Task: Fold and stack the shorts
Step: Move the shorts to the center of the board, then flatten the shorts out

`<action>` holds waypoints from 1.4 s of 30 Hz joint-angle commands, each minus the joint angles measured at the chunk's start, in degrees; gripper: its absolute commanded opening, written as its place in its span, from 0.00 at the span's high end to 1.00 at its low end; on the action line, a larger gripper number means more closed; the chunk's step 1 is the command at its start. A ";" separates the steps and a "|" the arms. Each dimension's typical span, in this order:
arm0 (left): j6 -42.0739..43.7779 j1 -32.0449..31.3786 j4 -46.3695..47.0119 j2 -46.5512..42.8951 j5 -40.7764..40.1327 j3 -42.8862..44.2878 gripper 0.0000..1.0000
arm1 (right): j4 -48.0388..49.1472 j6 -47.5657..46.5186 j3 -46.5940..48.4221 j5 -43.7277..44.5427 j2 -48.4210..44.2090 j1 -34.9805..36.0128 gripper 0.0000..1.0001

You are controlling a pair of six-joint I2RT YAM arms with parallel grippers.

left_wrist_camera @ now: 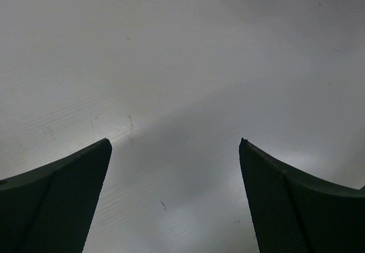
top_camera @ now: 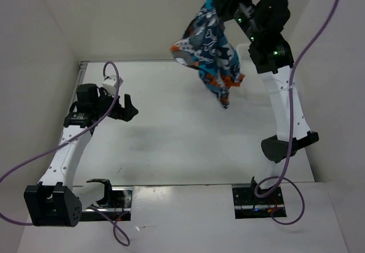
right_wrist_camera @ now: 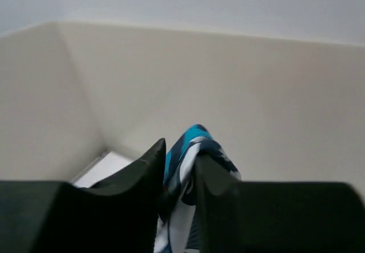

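The printed shorts (top_camera: 210, 48) in blue, teal, orange and white hang bunched in the air at the back right, well above the table. My right gripper (top_camera: 223, 3) is shut on their top edge; in the right wrist view a fold of the shorts (right_wrist_camera: 183, 153) sits pinched between the two fingers of the gripper (right_wrist_camera: 179, 160). My left gripper (top_camera: 129, 108) is open and empty, low over the left middle of the table; the left wrist view shows only bare tabletop between the jaws of the gripper (left_wrist_camera: 174, 150).
The white table (top_camera: 188, 139) is walled by white panels at the back and both sides. Purple cables (top_camera: 296, 65) loop off both arms. A pale white object (top_camera: 244, 50) shows behind the right arm at the back right.
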 commanded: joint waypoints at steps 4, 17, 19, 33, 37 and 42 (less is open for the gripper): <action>0.23 3.37 -0.79 -3.15 -4.21 2.80 0.01 | -9.10 -2.37 -6.10 -5.06 8.65 11.37 0.06; 0.23 8.21 -5.88 -7.72 -14.85 0.43 0.01 | -9.72 -10.72 -36.73 1.43 -0.39 12.87 0.02; 0.23 8.21 -5.88 -7.01 -14.85 -0.18 0.01 | -10.25 -16.92 -43.18 2.56 -3.98 14.97 0.02; 0.23 12.78 5.10 17.93 -24.69 1.01 0.01 | 4.95 -37.45 -73.79 7.76 -9.46 39.67 0.08; 0.23 16.99 -2.61 37.13 -22.26 15.16 0.01 | 9.61 -37.45 -78.52 6.61 -9.45 42.14 0.08; 0.23 17.53 -0.19 40.98 -17.31 16.35 0.01 | 12.34 -36.92 -80.74 5.04 -9.98 42.67 0.08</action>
